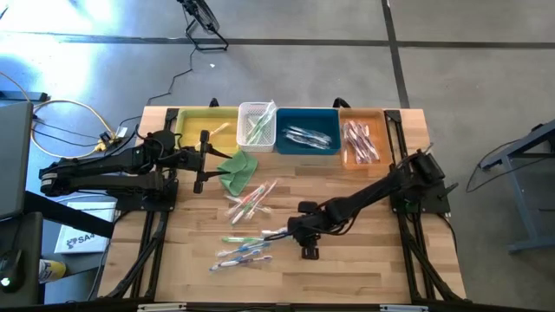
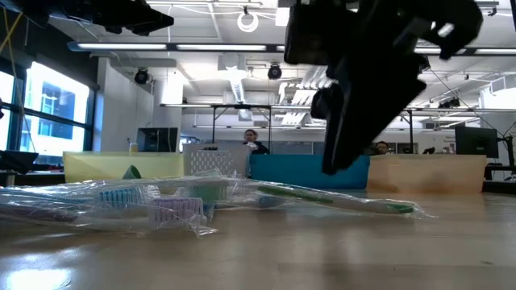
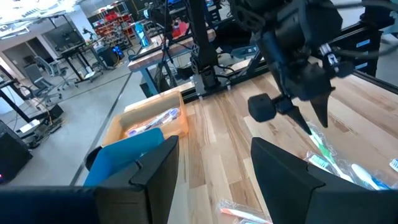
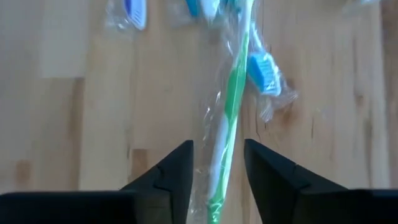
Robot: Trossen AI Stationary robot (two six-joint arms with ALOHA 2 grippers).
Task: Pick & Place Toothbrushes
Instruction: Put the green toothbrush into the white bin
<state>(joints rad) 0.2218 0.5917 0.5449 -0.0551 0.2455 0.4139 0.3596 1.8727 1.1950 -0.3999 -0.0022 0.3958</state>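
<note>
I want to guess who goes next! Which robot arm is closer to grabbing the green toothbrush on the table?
The right one, probably. Its claw is open with the green toothbrush lying between its fingers. The left claw waits far off, above the green cloth.

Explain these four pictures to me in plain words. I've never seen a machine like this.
Two dark robot arms work at a wooden table. One camera looks straight down, one sits at tabletop height, and one rides on each wrist. Four bins line the far edge, and wrapped toothbrushes lie loose beside a green cloth. The right end effector, fingers open, straddles a green toothbrush but has not yet closed on it. The left end effector hangs open near the cloth, holding nothing.
</note>
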